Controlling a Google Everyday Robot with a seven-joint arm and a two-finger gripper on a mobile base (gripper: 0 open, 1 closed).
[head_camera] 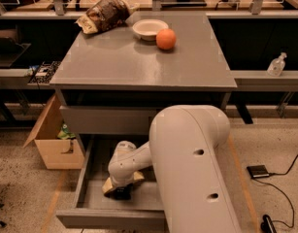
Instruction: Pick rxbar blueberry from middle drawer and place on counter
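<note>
One arm reaches down into the pulled-out middle drawer, with the jaws low over the drawer floor, left of centre. They're still open, not clamped on anything. The small dark bit right at their tip, on the drawer floor, looks like the rxbar blueberry. Up on the table, a snack bag, white bowl and orange sit along the back.

From where I stand, no lettering can be read, neither on the snack bag nor on the bottle. The gripper is down inside the open drawer.
</note>
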